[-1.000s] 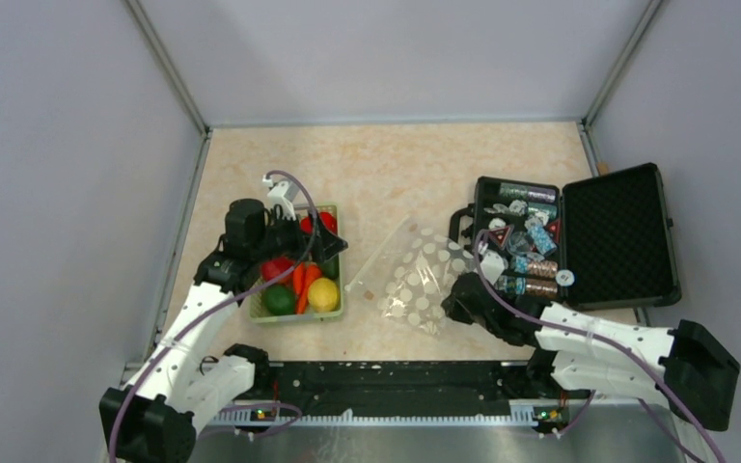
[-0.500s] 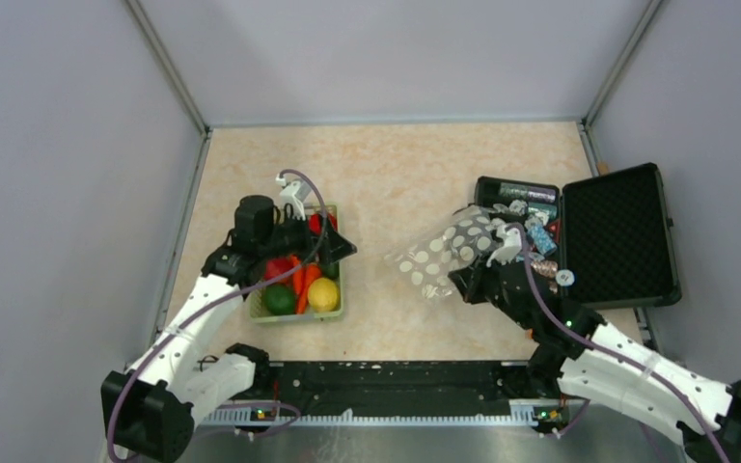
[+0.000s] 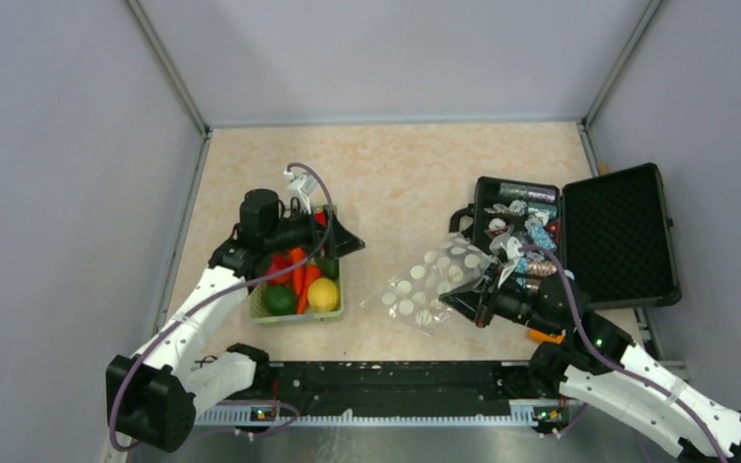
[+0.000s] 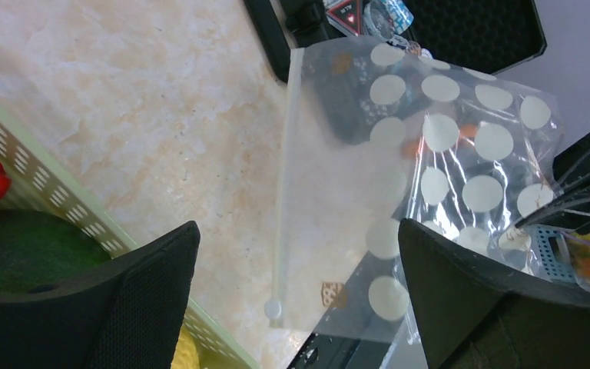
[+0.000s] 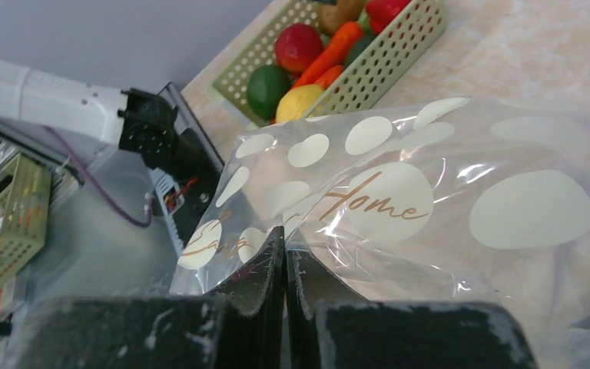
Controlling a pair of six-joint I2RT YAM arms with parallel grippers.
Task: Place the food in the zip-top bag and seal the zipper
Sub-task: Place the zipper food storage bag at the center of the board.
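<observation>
Floppy dotted zip-top bag (image 3: 429, 286) lifted higher, pinched in right gripper (image 5: 285, 247); left gripper (image 4: 296, 231) gapes wide

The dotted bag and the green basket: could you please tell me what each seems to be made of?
The zip-top bag looks like thin, glossy clear plastic film: it creases, throws glare and shows what lies behind it. The basket looks like rigid moulded plastic, pale green, fairly matte, its walls a regular perforated grid.

the food (image 3: 299, 282) (red, orange, green and yellow pieces) sits heaped in a pale green basket (image 3: 299, 318) left of centre. the clear, white-dotted zip-top bag (image 3: 431, 282) is crumpled right of centre, its whitish zipper (image 4: 283, 192) running straight along one edge.
</observation>
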